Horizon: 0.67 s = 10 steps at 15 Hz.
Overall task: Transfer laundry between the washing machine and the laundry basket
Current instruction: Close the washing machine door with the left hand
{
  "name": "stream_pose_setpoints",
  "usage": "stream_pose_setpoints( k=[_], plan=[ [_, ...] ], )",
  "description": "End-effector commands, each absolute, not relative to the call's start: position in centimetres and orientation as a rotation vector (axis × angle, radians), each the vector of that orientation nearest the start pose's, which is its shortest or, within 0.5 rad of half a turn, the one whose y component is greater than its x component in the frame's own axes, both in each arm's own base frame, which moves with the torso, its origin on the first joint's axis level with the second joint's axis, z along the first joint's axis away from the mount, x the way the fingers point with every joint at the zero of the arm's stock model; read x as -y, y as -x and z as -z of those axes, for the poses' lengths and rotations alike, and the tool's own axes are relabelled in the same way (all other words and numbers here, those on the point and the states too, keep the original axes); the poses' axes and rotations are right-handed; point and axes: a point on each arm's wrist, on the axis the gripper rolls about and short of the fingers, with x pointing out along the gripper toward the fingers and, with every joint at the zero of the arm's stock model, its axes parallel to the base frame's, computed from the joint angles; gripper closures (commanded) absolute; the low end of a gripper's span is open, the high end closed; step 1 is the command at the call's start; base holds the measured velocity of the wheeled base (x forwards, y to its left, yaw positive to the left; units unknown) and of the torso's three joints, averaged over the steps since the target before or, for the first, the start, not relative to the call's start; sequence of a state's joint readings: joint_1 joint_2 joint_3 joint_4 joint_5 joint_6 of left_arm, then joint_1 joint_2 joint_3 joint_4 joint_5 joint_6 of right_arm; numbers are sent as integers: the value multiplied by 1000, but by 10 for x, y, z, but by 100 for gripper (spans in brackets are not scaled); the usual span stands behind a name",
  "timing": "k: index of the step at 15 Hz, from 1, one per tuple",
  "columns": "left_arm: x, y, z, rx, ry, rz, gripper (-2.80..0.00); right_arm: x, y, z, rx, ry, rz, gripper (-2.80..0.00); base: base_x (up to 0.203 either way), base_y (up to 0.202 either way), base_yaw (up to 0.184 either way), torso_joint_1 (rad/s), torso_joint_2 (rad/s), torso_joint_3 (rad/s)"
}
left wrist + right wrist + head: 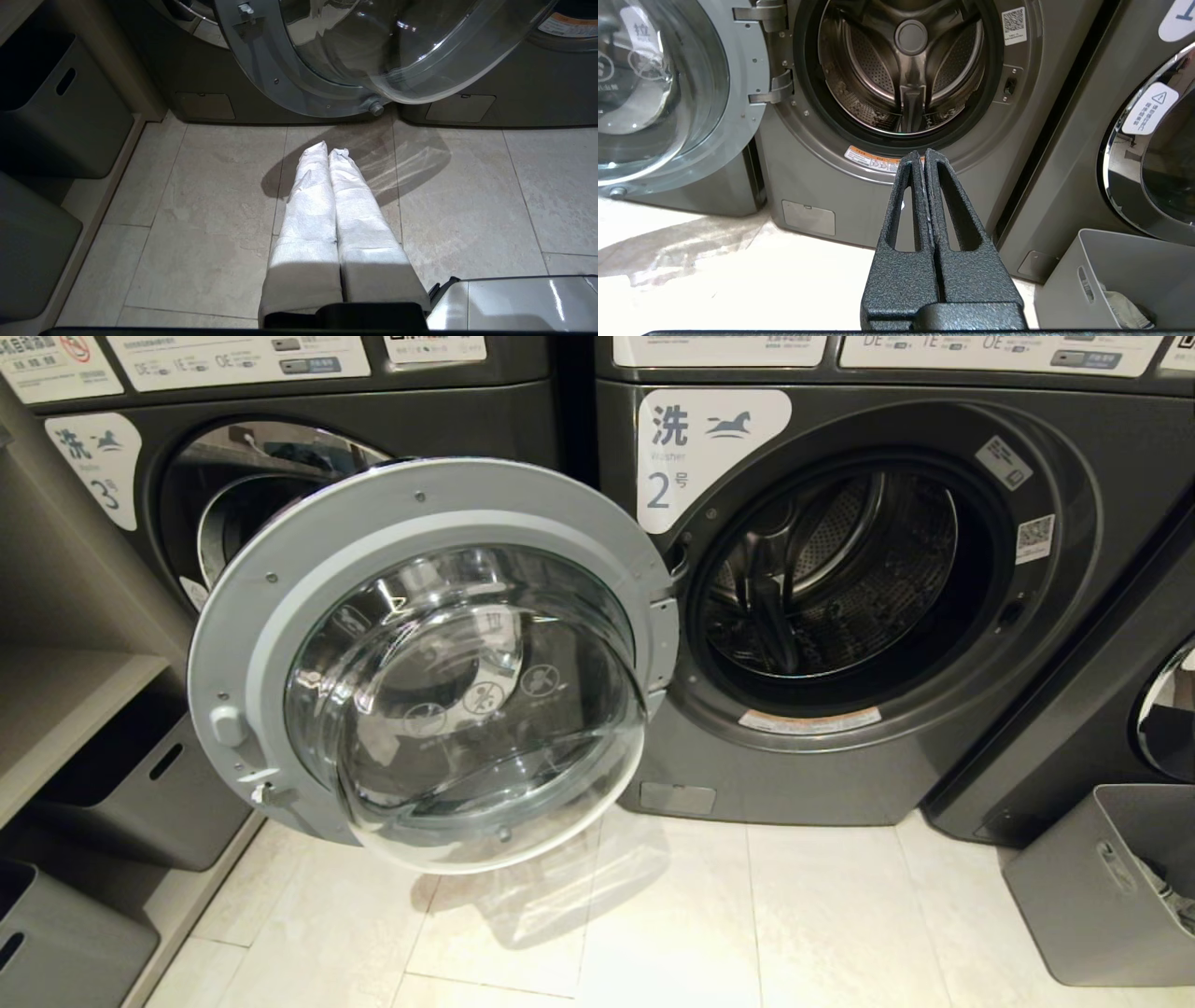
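The dark grey washing machine (840,756) numbered 2 stands ahead with its round glass door (439,663) swung wide open to the left. Its steel drum (831,569) looks empty, and the drum (901,70) shows the same in the right wrist view. A grey laundry basket (1083,887) sits on the floor at the right, with a bit of laundry (1125,310) inside. My left gripper (329,150), wrapped in white cloth, is shut and empty above the floor tiles below the door. My right gripper (923,156) is shut and empty, pointing at the machine's lower front.
Another washer (280,476) numbered 3 stands behind the open door, and a third machine (1120,709) is at the right. Wooden shelving (65,709) with grey bins (140,793) lines the left side. Pale floor tiles (700,924) lie before the machines.
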<state>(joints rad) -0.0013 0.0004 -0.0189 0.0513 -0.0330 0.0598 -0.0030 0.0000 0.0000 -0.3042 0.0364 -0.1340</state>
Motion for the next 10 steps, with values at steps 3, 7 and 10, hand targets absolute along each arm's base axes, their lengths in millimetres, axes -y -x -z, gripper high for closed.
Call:
stream_pose_setpoints(
  k=[3, 7, 10],
  plan=[
    [1, 26, -83, 1, -96, 41, 0, -1, 24, -95, 268, 141, -12, 0, 0, 0, 0, 0, 0, 0],
    [2, 45, -172, 148, -125, 76, 0, -1, 23, -95, 267, 139, -15, 0, 0, 0, 0, 0, 0, 0],
    [1, -11, -237, -27, -31, 33, 0, -1, 24, -96, 270, 87, -18, 0, 0, 0, 0, 0, 0, 0]
  ],
)
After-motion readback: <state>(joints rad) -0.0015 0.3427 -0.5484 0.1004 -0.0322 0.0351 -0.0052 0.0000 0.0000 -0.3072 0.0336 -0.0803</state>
